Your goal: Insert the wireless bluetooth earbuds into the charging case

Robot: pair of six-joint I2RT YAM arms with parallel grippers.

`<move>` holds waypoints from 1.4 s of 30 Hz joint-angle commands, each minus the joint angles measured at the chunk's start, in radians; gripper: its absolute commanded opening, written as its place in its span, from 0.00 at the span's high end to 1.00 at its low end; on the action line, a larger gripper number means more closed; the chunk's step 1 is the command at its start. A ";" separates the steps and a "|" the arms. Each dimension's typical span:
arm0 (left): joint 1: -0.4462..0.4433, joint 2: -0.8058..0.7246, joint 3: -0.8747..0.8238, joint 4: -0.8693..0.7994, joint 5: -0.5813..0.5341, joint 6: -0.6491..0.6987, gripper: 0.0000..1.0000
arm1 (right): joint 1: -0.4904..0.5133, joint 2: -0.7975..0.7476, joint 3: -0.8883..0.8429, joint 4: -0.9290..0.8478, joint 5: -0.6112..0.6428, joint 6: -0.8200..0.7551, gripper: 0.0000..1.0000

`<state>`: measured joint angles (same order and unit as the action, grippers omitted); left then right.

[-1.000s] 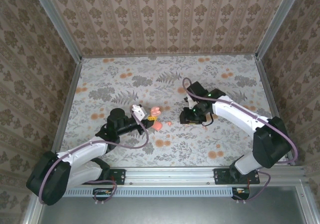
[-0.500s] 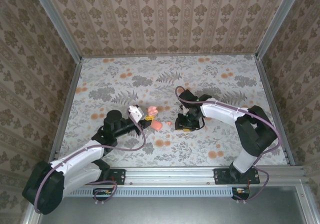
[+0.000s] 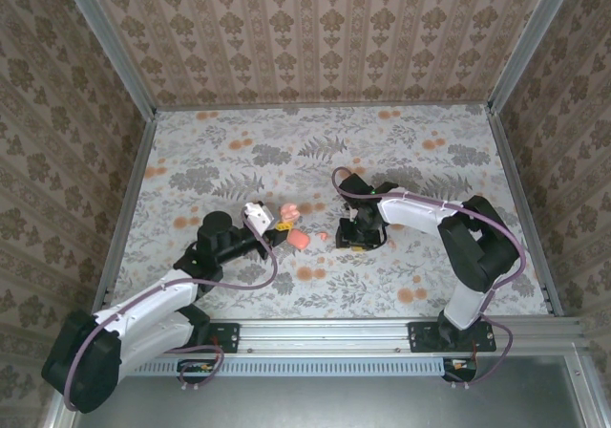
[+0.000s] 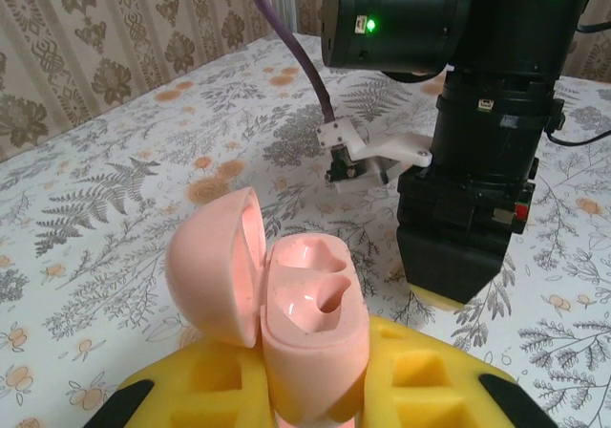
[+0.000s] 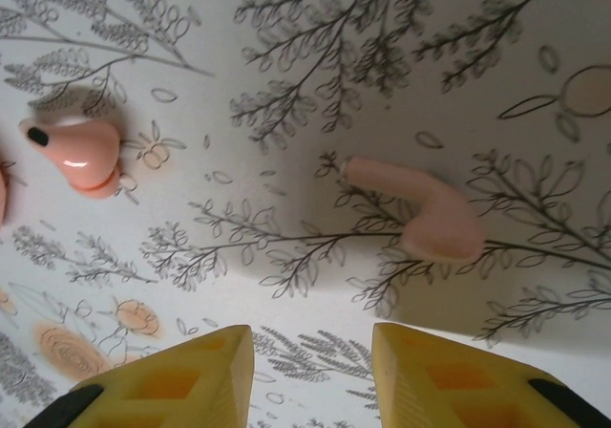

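Yellow fingers [image 4: 153, 399] of the left gripper [image 4: 315, 395] clenched on the charging case [image 4: 310, 304], one pad pressed to each side of its lower half. Holds it upright, lid [image 4: 215, 266] swung open to the left, two glossy wells [image 4: 320, 289] facing up (pale pink inside and out). From above, sits at the tip of the left arm near the middle of the flowered cloth [image 3: 239, 151], case [image 3: 290, 210] showing just past the jaws.

Right gripper [image 5: 310, 375] released: fingers [image 5: 458, 380] parted, with only printed cloth in the gap. Points straight down, tips close to the surface, grasping nothing. Stands just beyond the held case in the left wrist view, black body upright, green lights [image 4: 368, 25] lit on the arm above it.

Earbuds [image 5: 420, 213] loose on the cloth. One just ahead of the gap between the right fingers, stem slanting up to the left (no finger touching it). Other one [image 5: 74, 146] well off to the left, a black dot on its end. Lie apart from each other, and both outside the case.
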<state>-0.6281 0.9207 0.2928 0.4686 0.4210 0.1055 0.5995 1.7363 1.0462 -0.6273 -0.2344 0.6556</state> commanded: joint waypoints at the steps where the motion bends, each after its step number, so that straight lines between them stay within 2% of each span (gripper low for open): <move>1: -0.007 -0.017 -0.014 -0.003 -0.005 0.015 0.87 | -0.007 0.004 -0.009 -0.010 0.063 0.010 0.62; 23: -0.005 -0.039 -0.015 -0.021 -0.016 0.021 0.88 | -0.047 0.029 0.008 0.081 0.096 -0.007 0.63; 42: -0.005 -0.052 -0.016 -0.035 -0.030 0.030 0.87 | -0.060 0.124 0.097 0.138 0.055 -0.045 0.63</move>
<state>-0.6281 0.8852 0.2882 0.4412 0.3954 0.1097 0.5434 1.8156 1.1065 -0.5652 -0.1658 0.6304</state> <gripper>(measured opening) 0.188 0.366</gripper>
